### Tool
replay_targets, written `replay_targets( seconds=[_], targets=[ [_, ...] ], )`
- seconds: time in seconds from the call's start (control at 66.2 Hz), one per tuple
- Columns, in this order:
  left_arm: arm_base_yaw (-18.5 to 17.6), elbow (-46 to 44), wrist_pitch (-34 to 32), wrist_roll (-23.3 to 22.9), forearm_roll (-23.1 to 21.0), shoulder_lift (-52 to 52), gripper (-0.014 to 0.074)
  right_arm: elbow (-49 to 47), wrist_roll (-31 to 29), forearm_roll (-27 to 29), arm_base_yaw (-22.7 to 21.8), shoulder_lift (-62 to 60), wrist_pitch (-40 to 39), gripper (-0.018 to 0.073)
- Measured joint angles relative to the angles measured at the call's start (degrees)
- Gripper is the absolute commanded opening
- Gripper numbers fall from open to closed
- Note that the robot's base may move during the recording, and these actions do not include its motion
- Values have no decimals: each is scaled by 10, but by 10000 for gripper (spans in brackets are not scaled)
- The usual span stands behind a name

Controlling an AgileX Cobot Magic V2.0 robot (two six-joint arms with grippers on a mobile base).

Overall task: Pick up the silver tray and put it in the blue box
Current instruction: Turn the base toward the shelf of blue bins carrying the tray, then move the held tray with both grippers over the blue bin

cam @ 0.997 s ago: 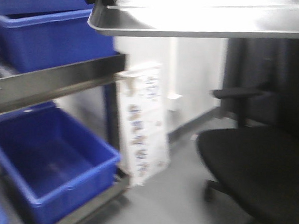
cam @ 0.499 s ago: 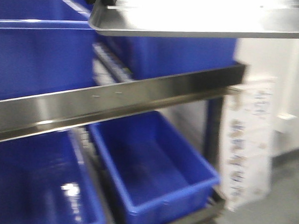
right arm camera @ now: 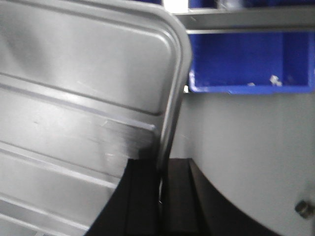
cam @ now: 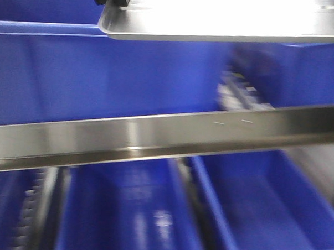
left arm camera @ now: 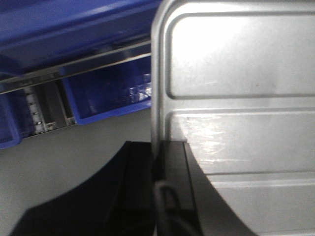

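fingers [left arm camera: 135, 187] of the left gripper [left arm camera: 156, 164] are clenched on the left rim of the silver tray [left arm camera: 236, 64], one outside the rim and one on the ridged floor. the tray is carried level in the air across to the right gripper [right arm camera: 160, 181], whose fingers [right arm camera: 142, 196] pinch the right rim the same way. front view: the tray rides high, outside the blue box [cam: 102, 78] beyond it, above a steel shelf rail [cam: 155, 135] with further blue crates [cam: 263, 206] on the level beneath.
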Motion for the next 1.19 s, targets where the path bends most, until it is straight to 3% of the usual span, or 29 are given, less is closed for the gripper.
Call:
replay_targets(
  seconds=[1.194],
  targets=[
    [0,0,1,0,0,0,-105,0,0,0,0,0,0,58]
  ],
)
